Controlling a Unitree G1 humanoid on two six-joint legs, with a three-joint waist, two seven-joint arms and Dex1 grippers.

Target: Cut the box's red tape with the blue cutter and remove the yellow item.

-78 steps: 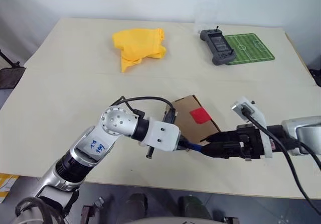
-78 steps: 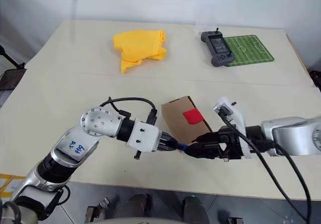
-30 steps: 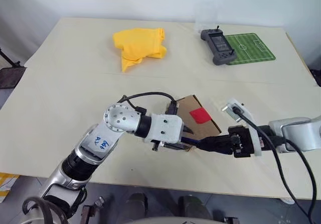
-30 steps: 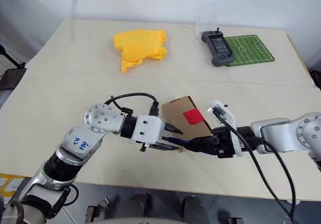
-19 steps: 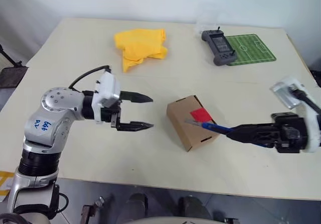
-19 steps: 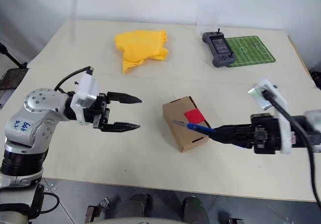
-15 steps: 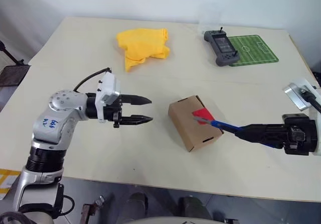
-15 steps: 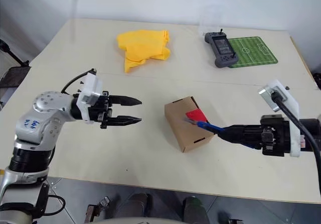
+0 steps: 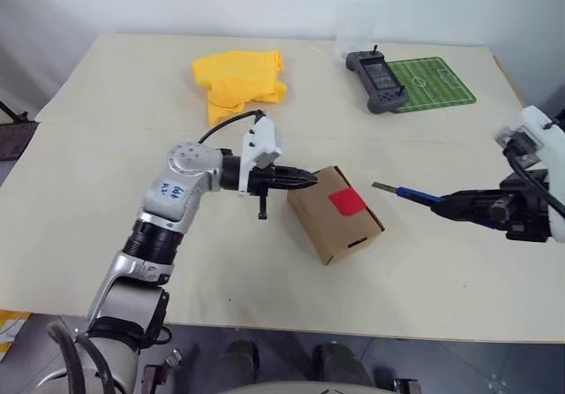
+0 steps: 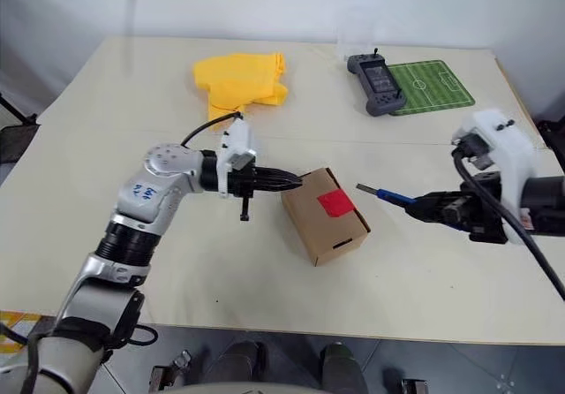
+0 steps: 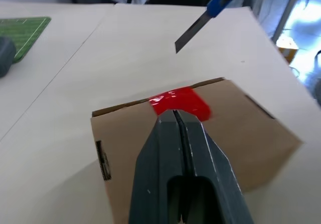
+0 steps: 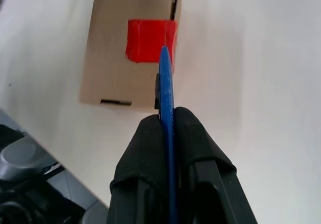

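At about 11 o'clock on the table (image 9: pixel 106 191) lies a crumpled yellow cloth (image 9: pixel 238 83). The left gripper (image 9: pixel 309 180) (fingers pressed fully together, holding nothing) has its tips at the far-left edge of the cardboard box (image 9: pixel 335 226) in the middle, which carries the red tape (image 9: pixel 346 201) on top. At 3 o'clock the right gripper (image 9: pixel 463 205) is clamped on the blue cutter (image 9: pixel 415 194), blade just off the box. At 1 o'clock sit a grey handheld controller (image 9: pixel 374 70) and a green pitch mat (image 9: pixel 437 80)
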